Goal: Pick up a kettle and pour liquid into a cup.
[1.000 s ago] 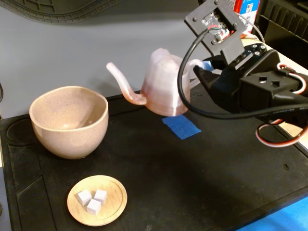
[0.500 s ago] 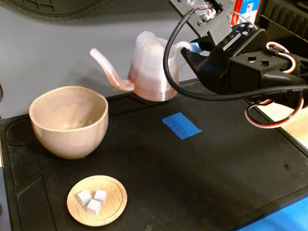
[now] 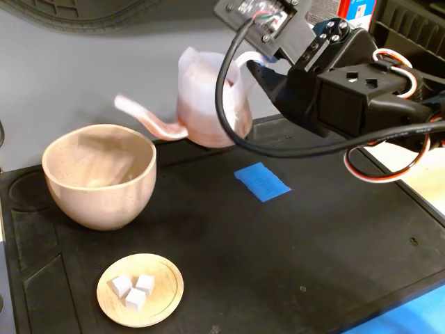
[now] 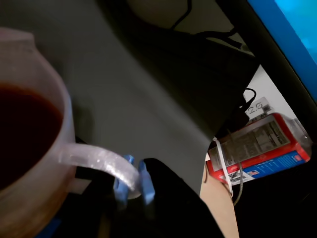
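Wooden dish (image 3: 140,289) near cup (image 3: 99,174).

In the fixed view, the kettle (image 3: 208,104) is being held above the mat (image 3: 292,250), right of the cup (image 3: 101,174); the wooden dish (image 3: 140,289) is being kept in front.

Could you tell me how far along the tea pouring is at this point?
The pickup looks done: the gripper is shut on the handle and holds the kettle above the mat, spout nearing the cup. The liquid is all in the kettle. Left: tip and pour; the cup looks empty.
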